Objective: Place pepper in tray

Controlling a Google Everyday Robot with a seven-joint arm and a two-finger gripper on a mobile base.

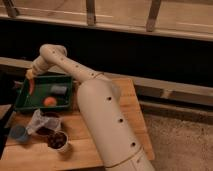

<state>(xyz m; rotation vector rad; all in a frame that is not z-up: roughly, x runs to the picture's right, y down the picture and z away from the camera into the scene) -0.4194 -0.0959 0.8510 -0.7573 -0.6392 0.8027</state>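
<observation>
The green tray point(30, 103) lies on the left part of the wooden table. My gripper point(31, 76) is over the tray's far left corner, at the end of the white arm. It is opening to let go of the slim orange-red pepper point(31, 86), which hangs down from it just above the tray floor. I cannot tell whether the pepper's tip touches the tray.
A round orange fruit point(49, 101) and a grey block point(58, 90) lie in the tray. In front of the tray are a crumpled clear bag point(39, 121), a bowl with dark contents point(57, 140) and a blue cup point(19, 133). My arm's wide body point(107, 125) covers the table's middle.
</observation>
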